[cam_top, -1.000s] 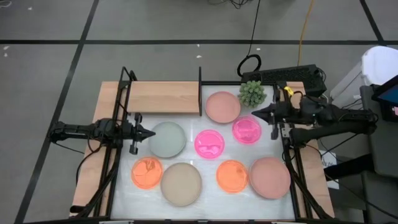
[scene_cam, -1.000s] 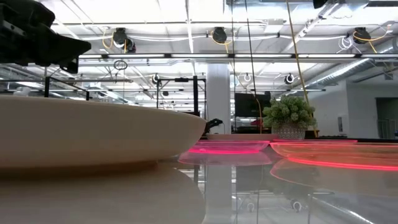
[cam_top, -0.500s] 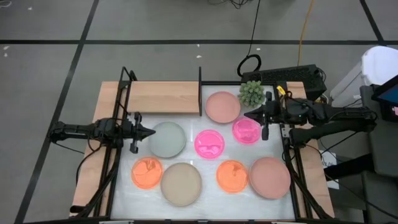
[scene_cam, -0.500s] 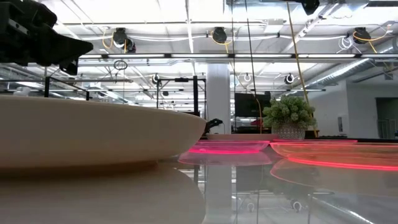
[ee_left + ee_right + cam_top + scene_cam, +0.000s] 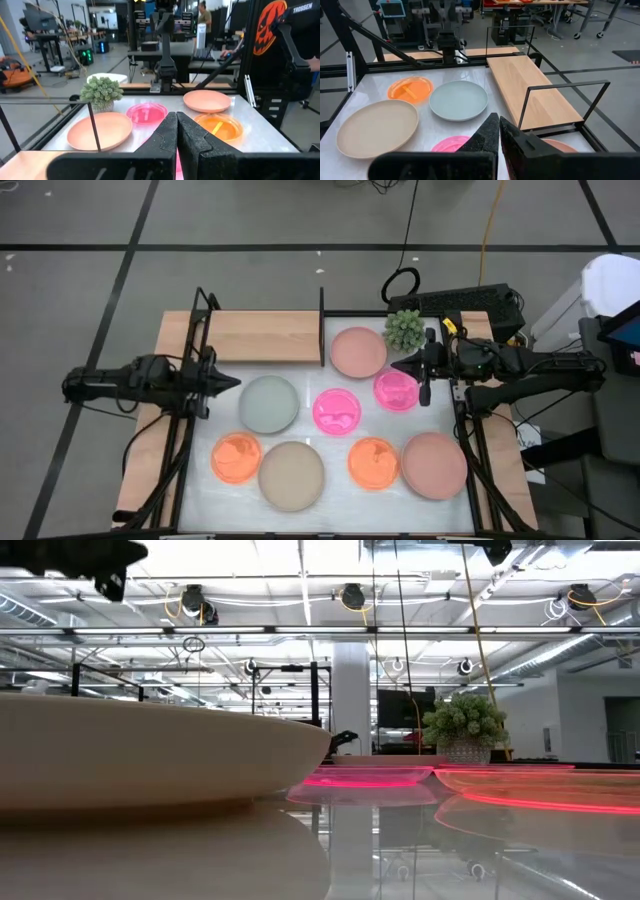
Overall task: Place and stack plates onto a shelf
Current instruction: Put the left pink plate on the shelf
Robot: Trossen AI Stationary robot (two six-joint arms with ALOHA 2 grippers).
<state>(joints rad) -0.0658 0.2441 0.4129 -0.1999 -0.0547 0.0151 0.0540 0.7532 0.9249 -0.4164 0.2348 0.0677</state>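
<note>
Step in hand: no plate is lifted yet and the shelf (image 5: 262, 335) is bare; I judge this the approach before a first pick.
Next move: it calls for one gripper to part its fingers, come down over a plate's rim and grip it; the small neon pink plate (image 5: 397, 389) lies nearest the right gripper.
Left gripper (image 5: 234, 382): held above the table's left edge, beside the grey-green plate (image 5: 269, 403); fingers pressed together, holding nothing.
Right gripper (image 5: 397, 366): over the back right of the table, between the pale pink plate (image 5: 358, 351) and the small neon pink one; fingers together, empty.
Shelf: back left of the table, black uprights at both ends.
Plates: all eight lie flat on the white tabletop (image 5: 330, 485); none stacked.
</note>
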